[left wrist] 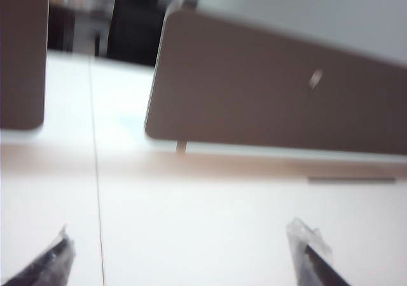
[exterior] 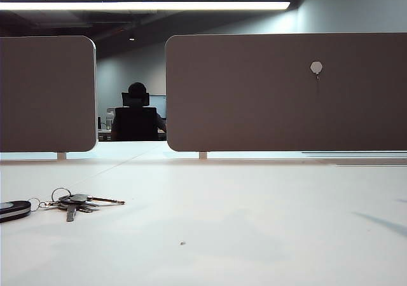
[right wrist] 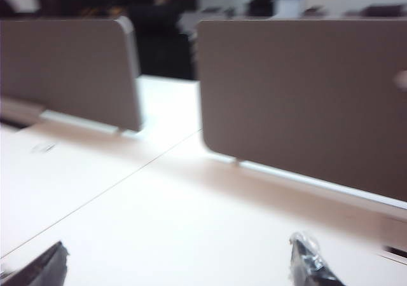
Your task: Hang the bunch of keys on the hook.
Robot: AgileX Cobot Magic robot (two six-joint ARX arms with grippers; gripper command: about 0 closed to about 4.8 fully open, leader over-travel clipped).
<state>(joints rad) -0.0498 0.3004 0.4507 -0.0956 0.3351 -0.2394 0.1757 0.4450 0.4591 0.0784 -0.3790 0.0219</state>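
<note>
Keys (exterior: 75,202) lie flat on the white table (exterior: 254,222), at the near left of the exterior view, silver blades fanned out, black fob (exterior: 13,210) at the frame's left edge. Hook (exterior: 316,67) sits high on the right-hand brown panel (exterior: 254,95), bare, well apart from the keys. A second panel (exterior: 44,95) stands to the left, with a gap between.

Left gripper (left wrist: 184,251): jaws spread wide, holding nothing, above bare table, facing the panels; hook (left wrist: 315,78) blurred ahead.

Right gripper (right wrist: 178,260): jaws likewise spread, empty, over the table; the hook (right wrist: 400,80) a pale blur at the picture's edge.

Neither gripper shows in the exterior view.
</note>
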